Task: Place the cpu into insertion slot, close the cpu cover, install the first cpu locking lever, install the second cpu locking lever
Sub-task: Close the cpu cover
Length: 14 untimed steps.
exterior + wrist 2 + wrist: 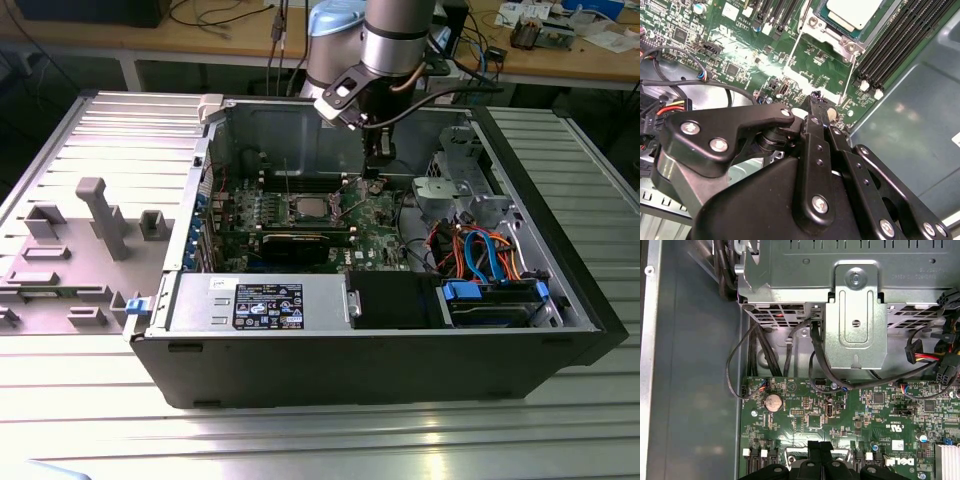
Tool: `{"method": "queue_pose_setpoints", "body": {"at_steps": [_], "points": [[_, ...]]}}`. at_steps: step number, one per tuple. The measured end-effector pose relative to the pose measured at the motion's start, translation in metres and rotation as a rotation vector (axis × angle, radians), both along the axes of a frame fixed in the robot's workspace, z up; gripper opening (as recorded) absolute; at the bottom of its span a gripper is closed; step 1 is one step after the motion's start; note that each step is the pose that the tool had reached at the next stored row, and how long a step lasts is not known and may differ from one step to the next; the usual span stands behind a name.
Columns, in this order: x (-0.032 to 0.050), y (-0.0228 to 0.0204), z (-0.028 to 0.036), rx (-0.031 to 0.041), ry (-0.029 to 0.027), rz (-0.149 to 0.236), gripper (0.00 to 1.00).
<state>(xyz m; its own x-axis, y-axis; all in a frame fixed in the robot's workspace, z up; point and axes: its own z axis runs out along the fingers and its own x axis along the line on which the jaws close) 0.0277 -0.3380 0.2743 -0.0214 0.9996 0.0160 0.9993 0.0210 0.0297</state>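
cpu (852, 10) lies in insertion slot (842, 42); tool (817, 98) over board (790, 407)

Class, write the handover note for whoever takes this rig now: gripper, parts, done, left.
Gripper: shut, nothing seen held, low over the board beside the slot.
Cpu: seated in the slot.
Cover: lies flat around the cpu, apparently closed.
Levers: thin rods beside the slot; latched or not, cannot tell.
Done: cpu placed, cover seemingly down.
Left: both levers, unless already latched.
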Motion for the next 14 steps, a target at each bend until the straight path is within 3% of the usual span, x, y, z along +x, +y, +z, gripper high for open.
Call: {"method": "queue_pose_setpoints", "body": {"at_steps": [11, 14], "points": [[0.0007, 0.0000, 0.0000, 0.0000, 0.0000, 0.000, 0.11], [0.0033, -0.0001, -0.0045, 0.0000, 0.0000, 0.000, 0.11]]}}
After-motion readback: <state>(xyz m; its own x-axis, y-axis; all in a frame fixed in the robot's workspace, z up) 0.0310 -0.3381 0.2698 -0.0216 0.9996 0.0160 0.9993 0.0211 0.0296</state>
